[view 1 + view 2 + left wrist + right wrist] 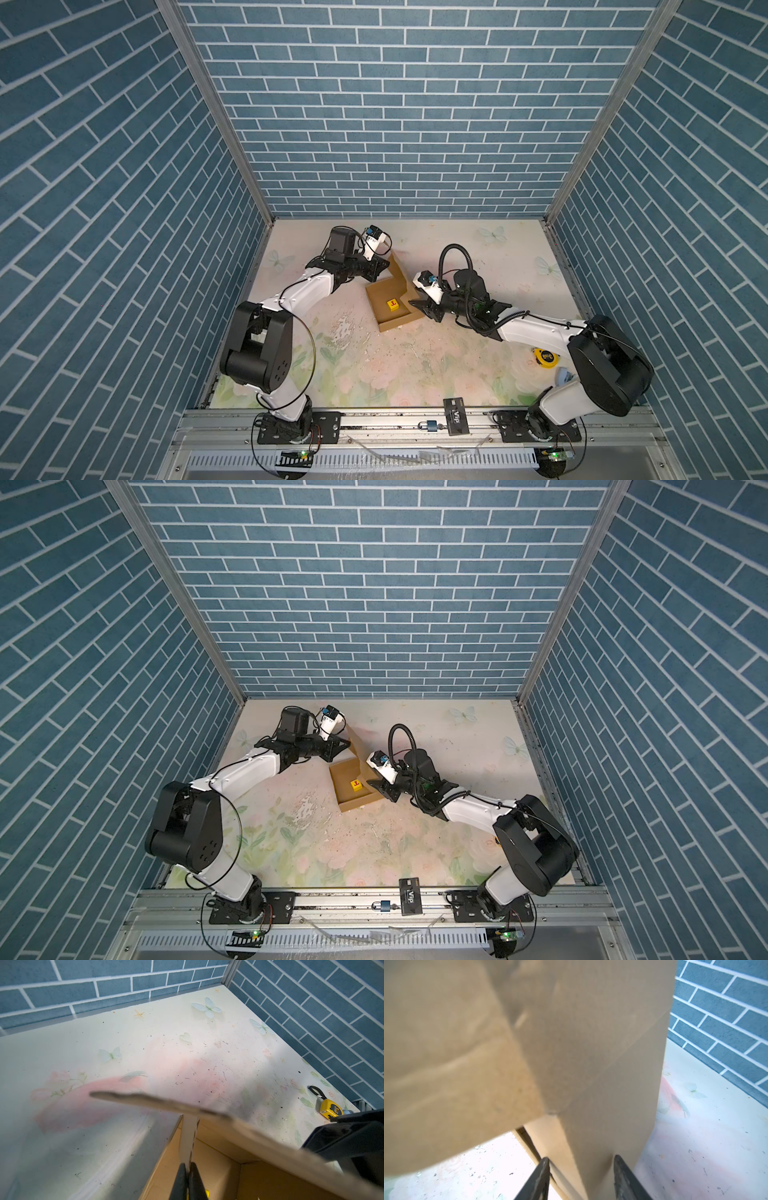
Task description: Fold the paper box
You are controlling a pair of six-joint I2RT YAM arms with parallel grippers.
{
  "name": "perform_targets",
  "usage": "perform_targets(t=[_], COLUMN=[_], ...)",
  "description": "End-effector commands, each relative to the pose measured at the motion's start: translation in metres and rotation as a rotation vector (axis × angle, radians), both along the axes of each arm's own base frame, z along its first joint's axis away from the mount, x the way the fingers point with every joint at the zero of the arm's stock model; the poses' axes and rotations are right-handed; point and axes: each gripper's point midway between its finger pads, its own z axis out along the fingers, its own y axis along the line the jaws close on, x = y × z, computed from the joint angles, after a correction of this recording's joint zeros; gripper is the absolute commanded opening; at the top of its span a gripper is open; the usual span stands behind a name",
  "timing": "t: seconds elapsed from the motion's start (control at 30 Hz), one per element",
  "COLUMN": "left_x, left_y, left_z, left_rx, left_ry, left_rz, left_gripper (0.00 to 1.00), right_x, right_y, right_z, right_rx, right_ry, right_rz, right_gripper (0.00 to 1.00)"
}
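The box (383,296) sits mid-table (374,365), half folded, with a yellow cube (392,305) inside. The left gripper (188,1169) pinches its raised far flap. The right gripper (581,1167) has its jaws spread astride the right wall.

The tan paper box (380,296) lies open, far flap raised.

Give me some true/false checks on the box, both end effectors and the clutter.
1. A yellow cube lies inside the paper box. True.
2. The left end effector is open, clear of the box. False: it is shut on the box.
3. The right end effector has its jaws apart, with cardboard between them. True.
4. The tape measure sits in the box. False: it lies on the table.
5. The lid is folded shut. False: it stands raised.
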Motion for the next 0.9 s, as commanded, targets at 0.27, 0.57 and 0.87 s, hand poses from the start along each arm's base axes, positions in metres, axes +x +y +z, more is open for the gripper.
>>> perform_targets(t=[0.27, 0.57, 0.87], left_x=[-0.012, -0.01, -0.007], left_y=[0.002, 0.013, 0.045], left_z=[-0.011, -0.017, -0.019], left_rx=[0.011, 0.041, 0.053], left_ry=[0.028, 0.001, -0.042], left_rz=[-0.006, 0.026, 0.099], left_gripper=[0.1, 0.28, 0.45], right_x=[-0.002, -0.004, -0.001], right_y=[0.009, 0.014, 0.02], right_z=[-0.022, -0.035, -0.038], right_rx=[-0.077, -0.085, -0.072], right_ry=[-0.051, -0.034, -0.025], right_rz=[0.006, 0.016, 0.023], right_gripper=[0.47, 0.46, 0.46])
